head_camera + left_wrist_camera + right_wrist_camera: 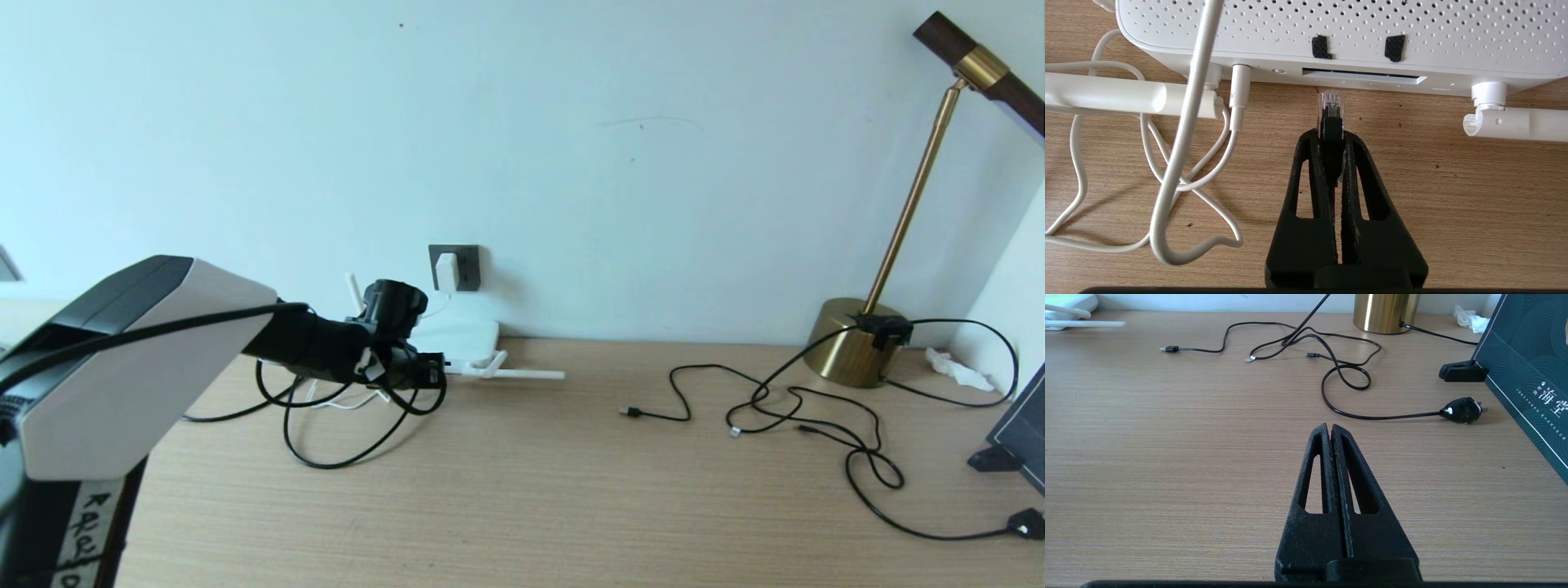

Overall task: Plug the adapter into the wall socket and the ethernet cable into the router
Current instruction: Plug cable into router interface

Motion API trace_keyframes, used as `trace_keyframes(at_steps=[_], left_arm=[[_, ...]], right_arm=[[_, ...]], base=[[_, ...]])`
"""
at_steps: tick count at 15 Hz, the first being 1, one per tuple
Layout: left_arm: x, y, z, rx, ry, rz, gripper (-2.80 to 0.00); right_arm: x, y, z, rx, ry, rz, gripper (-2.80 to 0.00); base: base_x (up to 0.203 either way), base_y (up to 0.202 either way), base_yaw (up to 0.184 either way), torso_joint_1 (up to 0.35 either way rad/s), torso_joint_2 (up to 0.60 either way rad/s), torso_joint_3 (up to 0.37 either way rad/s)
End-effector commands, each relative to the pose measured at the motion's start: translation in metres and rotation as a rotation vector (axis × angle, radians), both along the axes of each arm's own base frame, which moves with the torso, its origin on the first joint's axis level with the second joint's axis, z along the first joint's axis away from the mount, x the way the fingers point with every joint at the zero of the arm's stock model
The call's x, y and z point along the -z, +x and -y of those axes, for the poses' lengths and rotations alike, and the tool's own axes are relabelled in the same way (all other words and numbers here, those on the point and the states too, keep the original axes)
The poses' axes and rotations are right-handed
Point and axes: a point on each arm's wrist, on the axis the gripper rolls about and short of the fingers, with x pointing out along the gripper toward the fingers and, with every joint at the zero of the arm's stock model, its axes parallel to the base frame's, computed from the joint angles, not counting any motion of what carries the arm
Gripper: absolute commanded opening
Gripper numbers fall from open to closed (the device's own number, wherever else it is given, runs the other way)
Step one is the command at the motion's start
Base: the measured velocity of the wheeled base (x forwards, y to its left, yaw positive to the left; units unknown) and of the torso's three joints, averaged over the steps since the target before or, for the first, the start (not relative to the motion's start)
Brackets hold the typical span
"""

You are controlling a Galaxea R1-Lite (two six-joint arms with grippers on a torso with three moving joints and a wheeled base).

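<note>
Item: ethernet cable (1330, 107), plug end, pinched between the closed fingers of the left gripper (1332, 132); clear tip points straight at the router (1355, 36) and stops just short of its port slot (1363, 76), long axis square to the front edge. Adapter (446, 271) already seated in wall socket (467, 268). Right gripper (1329, 428) (idle, fingers together, empty) hovers over the table (1167, 457), well apart from the router.
</note>
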Motion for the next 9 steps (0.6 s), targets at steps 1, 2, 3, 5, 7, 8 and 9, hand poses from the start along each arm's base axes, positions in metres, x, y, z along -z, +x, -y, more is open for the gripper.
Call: trace_keyframes(at_steps=[1,2,3,5,7,8,9], left_arm=[[-0.0005,0.0008,0.0001,-0.002,-0.001,0.004,-2.80],[-0.0002,0.0012,0.0002,-0.002,-0.001,0.005,-2.80],[-0.0006,0.0015,0.0003,-0.002,-0.002,0.007,-2.80],[-0.0011,0.0018,0.0004,-0.001,-0.002,0.010,-2.80],[-0.0010,0.0032,0.0008,-0.002,-0.003,0.013,-2.80],[0.0000,0.0035,0.0009,-0.002,-0.003,0.011,-2.80],[-0.0004,0.0043,0.0011,-0.001,-0.003,0.014,-2.80]], right_arm=[[0.0001,0.0001,0.0000,0.001,0.000,-0.003,-2.80],[0.0001,0.0001,0.0000,0.001,0.000,-0.003,-2.80],[0.0001,0.0001,0.0000,0.001,0.000,-0.003,-2.80],[0.0001,0.0001,0.0000,0.001,0.000,-0.003,-2.80],[0.0001,0.0001,0.0000,0.002,0.000,-0.002,-2.80],[0.0001,0.0001,0.0000,0.001,0.000,-0.003,-2.80],[0.0001,0.0000,0.0000,0.001,0.000,0.000,-2.80]], base=[[0.000,0.000,0.000,0.000,0.00,0.000],[0.000,0.000,0.000,0.000,0.00,0.000],[0.000,0.000,0.000,0.000,0.00,0.000],[0.000,0.000,0.000,0.000,0.00,0.000],[0.000,0.000,0.000,0.000,0.00,0.000],[0.000,0.000,0.000,0.000,0.00,0.000],[0.000,0.000,0.000,0.000,0.00,0.000]])
